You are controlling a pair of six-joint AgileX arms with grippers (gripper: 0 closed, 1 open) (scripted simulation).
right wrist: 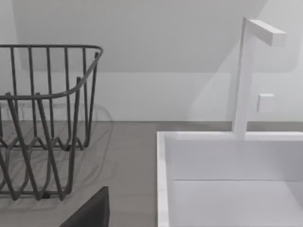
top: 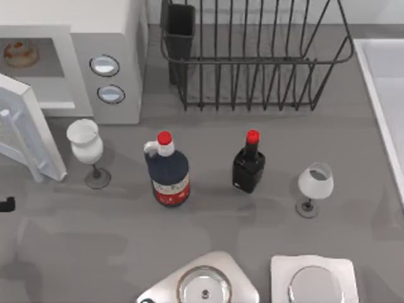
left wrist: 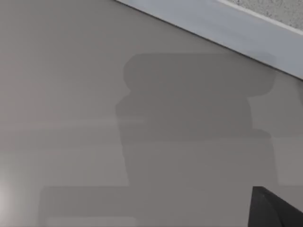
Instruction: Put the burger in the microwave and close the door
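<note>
Burger [top: 21, 53] already inside microwave [top: 107, 38]; door [top: 28, 136] hangs open at table's left. My left gripper [top: 6, 204] at left edge beside door, finger state: cannot tell. Risk: door swing clips wine glass [top: 86, 144] standing close by.

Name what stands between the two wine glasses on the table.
In the top view, between the left wine glass and the right wine glass stand a big red-capped jug and a smaller dark bottle.
</note>
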